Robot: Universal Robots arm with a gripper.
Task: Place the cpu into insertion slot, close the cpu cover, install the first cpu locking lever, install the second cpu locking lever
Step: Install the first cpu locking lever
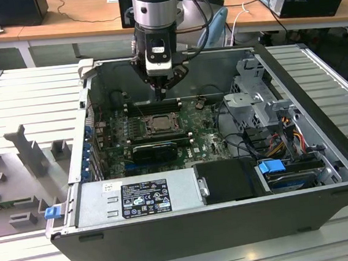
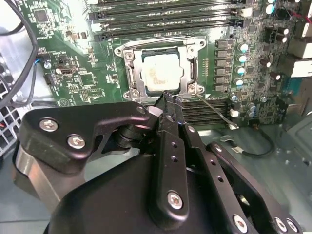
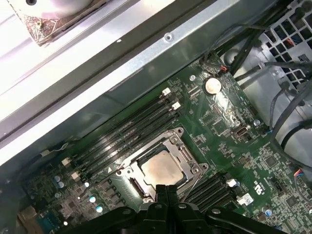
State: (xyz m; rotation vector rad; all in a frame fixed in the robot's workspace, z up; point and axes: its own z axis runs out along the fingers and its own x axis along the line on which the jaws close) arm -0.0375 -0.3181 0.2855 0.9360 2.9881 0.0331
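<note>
Catching the claw point(image 1: 160, 95) hanging inside the open case point(image 1: 326, 171), fingers pinched together and gripping nothing. Spotting the cpu point(image 2: 158, 73) lying flat in the insertion slot point(image 2: 127, 73) just beyond the fingertips in both wrist views, silvery top showing through the cpu cover point(image 2: 186, 63) lying down around it. Noting a thin lever point(image 2: 214, 109) angling out from the socket corner beside the claw tip, not managing to judge contact. Finding memory slots point(image 3: 126, 136) flanking the socket closely, the case wall point(image 3: 146, 63) standing behind them, the motherboard point(image 2: 73, 73) lying open below.
</note>
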